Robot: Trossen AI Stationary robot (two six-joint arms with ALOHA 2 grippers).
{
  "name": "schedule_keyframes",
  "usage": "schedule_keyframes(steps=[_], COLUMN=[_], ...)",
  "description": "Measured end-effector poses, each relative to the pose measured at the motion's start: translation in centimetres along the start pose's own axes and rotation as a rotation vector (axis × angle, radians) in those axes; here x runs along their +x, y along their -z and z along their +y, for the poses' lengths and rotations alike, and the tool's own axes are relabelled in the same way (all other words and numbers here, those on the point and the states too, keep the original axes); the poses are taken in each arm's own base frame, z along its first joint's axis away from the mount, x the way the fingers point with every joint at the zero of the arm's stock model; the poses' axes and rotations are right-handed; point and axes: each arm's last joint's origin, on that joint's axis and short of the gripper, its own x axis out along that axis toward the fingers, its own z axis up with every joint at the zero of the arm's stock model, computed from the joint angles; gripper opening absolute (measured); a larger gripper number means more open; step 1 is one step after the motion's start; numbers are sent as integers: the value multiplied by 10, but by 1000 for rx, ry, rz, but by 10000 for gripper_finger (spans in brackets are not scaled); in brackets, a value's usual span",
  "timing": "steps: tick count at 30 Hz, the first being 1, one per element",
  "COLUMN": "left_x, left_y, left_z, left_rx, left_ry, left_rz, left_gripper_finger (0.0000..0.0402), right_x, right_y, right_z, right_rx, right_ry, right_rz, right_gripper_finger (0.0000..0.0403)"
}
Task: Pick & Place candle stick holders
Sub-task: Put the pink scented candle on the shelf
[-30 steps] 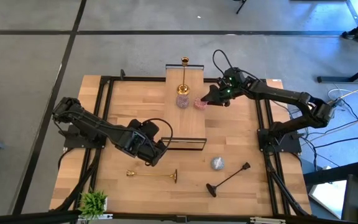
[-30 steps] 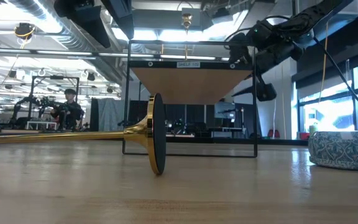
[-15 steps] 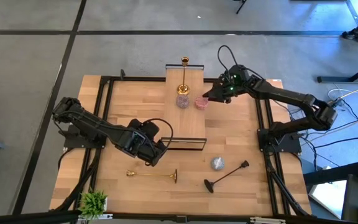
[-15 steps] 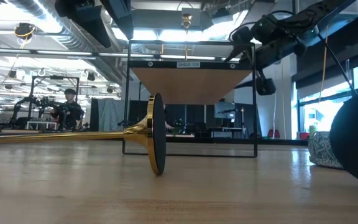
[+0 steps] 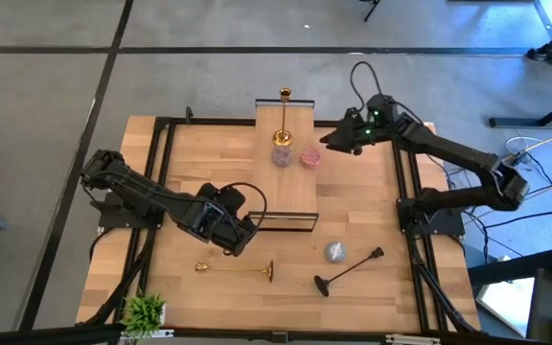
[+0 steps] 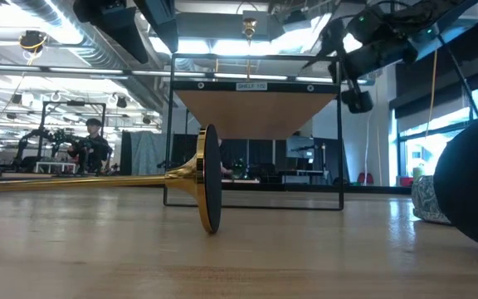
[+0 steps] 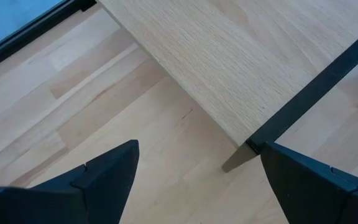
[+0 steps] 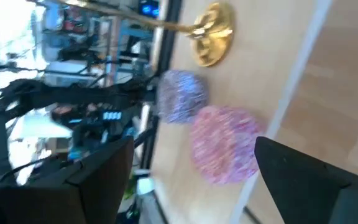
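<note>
High view: right gripper (image 5: 328, 142) has backed off the sparkly pink round cup (image 5: 310, 156), now standing free on the light wooden shelf (image 5: 295, 192) beside the purplish cup (image 5: 282, 154); placement looks done. Left gripper (image 5: 241, 241) waits near the shelf's front.
Right wrist view: fingers spread, empty.
Left wrist view: fingers spread, empty.

A light wooden desk (image 5: 353, 206) in a black frame stands on a grey floor (image 5: 46, 96) crossed by dark lines. Beyond it lies an open workshop with exposed ceiling ducts (image 6: 65, 50), bright windows (image 6: 426, 141) and a person (image 6: 92, 143) among distant equipment.
</note>
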Motion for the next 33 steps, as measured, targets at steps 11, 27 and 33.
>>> schedule_keyframes(steps=[11, 27, 33], left_x=[-1, 0, 0], left_y=[0, 0, 0], left_z=[0, 0, 0], left_rx=[7, 2, 1], left_ry=[-2, -2, -2], left_rz=[-11, -12, -12], left_gripper_finger=[335, 336, 336], right_x=[-27, -18, -5], right_y=[23, 28, 29], right_z=[-6, -8, -10], right_rx=[29, 3, 8], right_ry=[113, 185, 200], right_rz=[109, 92, 122], right_gripper_finger=[316, 4, 2])
